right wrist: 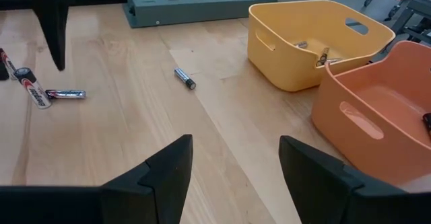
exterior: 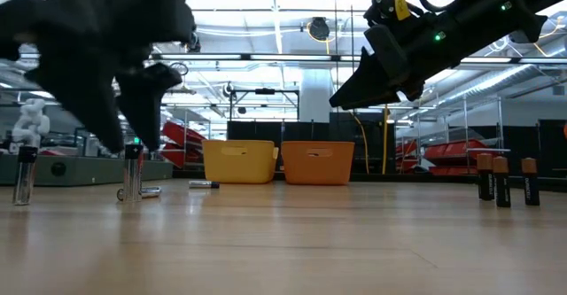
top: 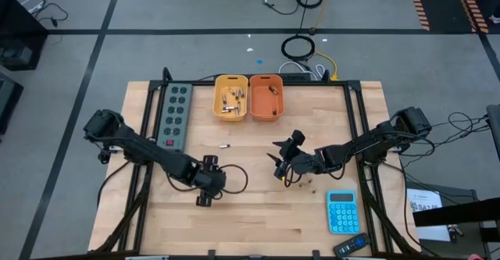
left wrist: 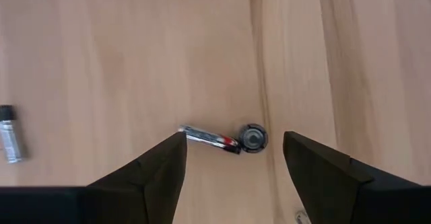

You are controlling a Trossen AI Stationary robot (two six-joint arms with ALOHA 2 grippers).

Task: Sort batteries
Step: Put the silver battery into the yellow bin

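Both grippers are open and hold nothing. My left gripper (top: 205, 185) (exterior: 128, 131) hovers over the table's near-left middle. In the left wrist view its fingers (left wrist: 234, 135) straddle, without touching, a small battery lying flat (left wrist: 209, 138) and one standing on end (left wrist: 254, 138). A third battery (left wrist: 8, 133) (exterior: 25, 175) stands off to the side. My right gripper (top: 283, 157) (right wrist: 236, 140) hangs above the table's middle, facing the yellow bin (right wrist: 316, 42) and the orange bin (right wrist: 377, 109). A lone battery (top: 224, 146) (right wrist: 184, 78) lies between the grippers and the bins. Three dark batteries (exterior: 502, 182) stand upright near the right gripper.
The yellow bin (top: 231, 97) holds several batteries; the orange bin (top: 266, 97) holds one dark item. A grey power strip (top: 176, 115) lies along the far-left side of the table. The blue calculator (top: 341, 211) sits at the near right, with a dark remote (top: 351, 246) at the table edge.
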